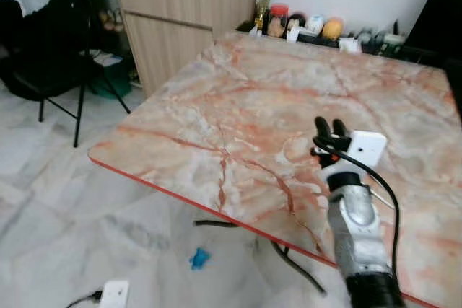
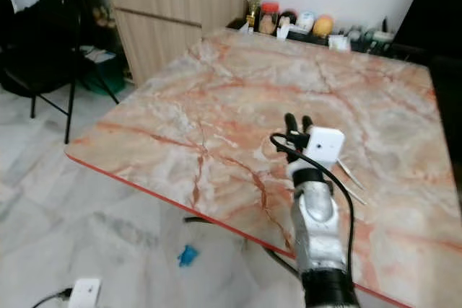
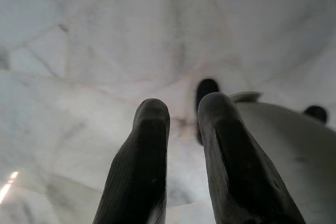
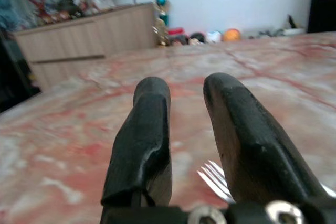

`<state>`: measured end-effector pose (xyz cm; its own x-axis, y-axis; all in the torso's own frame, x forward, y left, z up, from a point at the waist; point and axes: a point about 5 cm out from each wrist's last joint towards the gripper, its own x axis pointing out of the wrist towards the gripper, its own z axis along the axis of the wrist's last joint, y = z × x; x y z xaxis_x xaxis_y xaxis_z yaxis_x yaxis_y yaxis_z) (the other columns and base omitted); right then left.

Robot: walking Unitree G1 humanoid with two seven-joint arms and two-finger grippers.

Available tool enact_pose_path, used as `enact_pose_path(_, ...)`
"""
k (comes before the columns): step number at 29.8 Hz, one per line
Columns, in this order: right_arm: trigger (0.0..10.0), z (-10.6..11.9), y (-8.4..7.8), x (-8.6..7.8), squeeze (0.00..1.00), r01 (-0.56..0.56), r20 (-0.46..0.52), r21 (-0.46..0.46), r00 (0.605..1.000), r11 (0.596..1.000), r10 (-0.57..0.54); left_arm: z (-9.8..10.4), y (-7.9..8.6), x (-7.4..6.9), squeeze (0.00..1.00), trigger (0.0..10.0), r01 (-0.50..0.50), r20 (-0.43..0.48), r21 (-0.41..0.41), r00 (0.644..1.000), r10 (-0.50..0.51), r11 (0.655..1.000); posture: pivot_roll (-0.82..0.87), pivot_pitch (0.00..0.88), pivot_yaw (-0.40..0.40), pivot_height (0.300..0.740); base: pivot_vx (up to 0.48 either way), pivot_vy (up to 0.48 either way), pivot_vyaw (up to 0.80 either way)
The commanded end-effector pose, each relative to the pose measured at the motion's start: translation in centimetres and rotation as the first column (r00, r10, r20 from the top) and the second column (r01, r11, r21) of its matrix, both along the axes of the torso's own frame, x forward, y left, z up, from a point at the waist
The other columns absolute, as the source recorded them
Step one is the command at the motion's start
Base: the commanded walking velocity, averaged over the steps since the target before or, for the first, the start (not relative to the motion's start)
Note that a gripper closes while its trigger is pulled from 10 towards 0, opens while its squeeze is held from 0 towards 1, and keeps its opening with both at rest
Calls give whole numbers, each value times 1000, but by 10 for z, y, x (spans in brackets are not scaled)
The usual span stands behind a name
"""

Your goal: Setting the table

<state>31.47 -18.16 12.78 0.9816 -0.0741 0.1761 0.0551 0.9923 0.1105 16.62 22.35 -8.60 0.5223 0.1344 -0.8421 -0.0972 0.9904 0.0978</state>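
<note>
Two black fingers of the right gripper (image 4: 184,135) stand slightly apart with nothing between them, poised low over the marble table (image 1: 238,106). Silver fork (image 4: 215,179) lies flat on the tabletop just beneath and beside the right-hand finger, tines pointing away from the camera; in the right eye view the fork (image 2: 351,176) sits on the table just to the right of the gripper's white wrist block, with a second thin utensil near it, too small to identify. Right arm reaches in over the near table edge, black cable looping along it.

Left gripper (image 3: 184,145): fingers a narrow gap apart, holding nothing, hanging over the pale marble floor (image 1: 50,178). Small blue object (image 1: 199,257) lies on the floor under the near table edge. White block with a cable (image 1: 114,293) on the left gripper's wrist.

Far table edge: row of jars and bottles (image 1: 303,25) against the wall. Wooden sideboard (image 1: 180,19) stands beyond the table's far left corner; black chair (image 1: 43,55) to its left.
</note>
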Motion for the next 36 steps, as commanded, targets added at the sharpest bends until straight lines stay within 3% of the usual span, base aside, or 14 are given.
enact_pose_path(1,10000,5,5,2,0,-15,18,10,1000,1000,14,-2,4,-5,0,10000,-17,-18,-2,1000,17,1000,79,0,-18,740,0,0,0)
enact_pose_path(7,10000,5,3,2,0,-11,15,9,1000,1000,11,-2,3,-6,0,10000,-2,-23,14,1000,2,1000,79,0,-21,740,0,0,0)
enact_pose_path(16,10000,5,4,3,0,-16,16,6,1000,1000,16,-2,4,-7,0,10000,-3,-26,18,1000,3,1000,79,0,-22,740,0,-443,0)
enact_pose_path(24,10000,5,1,1,0,-17,8,-12,1000,1000,17,-2,5,-8,0,10000,-12,-30,16,999,13,1000,75,0,-23,740,0,0,0)
enact_pose_path(31,10000,3,-19,1,0,3,-69,-103,998,995,-10,-3,4,-8,0,10000,-11,-29,11,1000,11,1000,72,0,-26,740,0,0,0)
enact_pose_path(36,10000,0,-44,0,0,-67,-235,-238,972,969,9,-3,4,-8,0,10000,-11,-29,13,1000,11,1000,69,0,-24,740,0,0,0)
